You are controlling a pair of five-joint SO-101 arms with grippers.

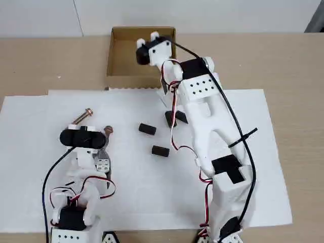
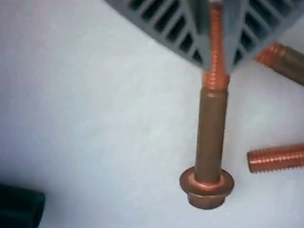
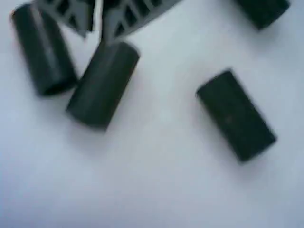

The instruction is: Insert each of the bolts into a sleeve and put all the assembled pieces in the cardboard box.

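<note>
Clenching a copper flanged bolt (image 2: pixel 211 137) by its threaded end, your left tool (image 2: pixel 216 66) is holding it over the white paper (image 2: pixel 95 118); rigid, light, likely slick, it is gripping best at the threads.

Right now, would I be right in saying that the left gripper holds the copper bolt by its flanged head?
Not quite. The left gripper holds the copper bolt by its threaded end, not by its head. The flanged head is free, at the far end from the jaws. The left wrist view shows this.
</note>
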